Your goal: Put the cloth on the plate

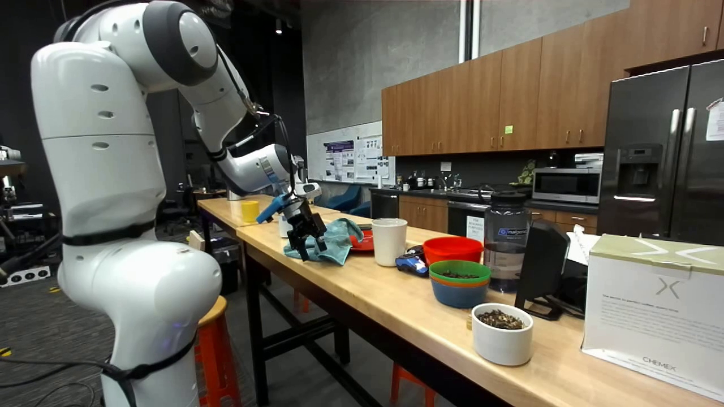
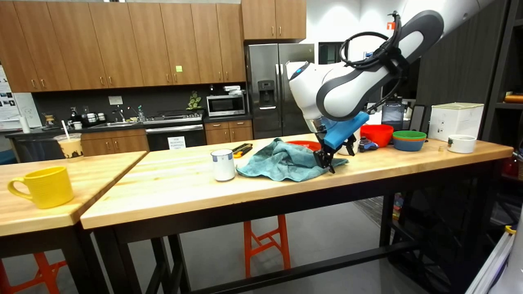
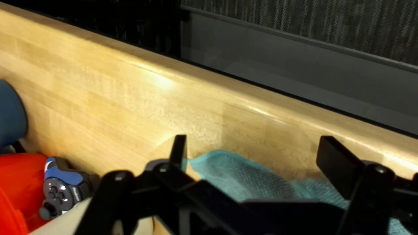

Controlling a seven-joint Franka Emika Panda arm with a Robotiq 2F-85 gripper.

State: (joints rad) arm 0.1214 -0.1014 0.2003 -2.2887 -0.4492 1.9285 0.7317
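The gripper (image 3: 253,140), jaws wide apart, is at one end of the teal cloth (image 2: 282,161) rumpled on the pale wooden table (image 2: 184,179), the red plate (image 2: 308,144) just behind the cloth in both exterior views, a blue-rimmed cup (image 2: 223,167) just beside it, cabinets (image 2: 122,45) and a grey refrigerator (image 2: 263,118) well beyond it.

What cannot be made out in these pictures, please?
Both exterior views: red plate, partly behind the teal cloth.
Wrist view: teal cloth, partly behind the gripper.
Wrist view: blue bowl, cut off by the left edge.
In an exterior view: purple-topped poster, text too small.
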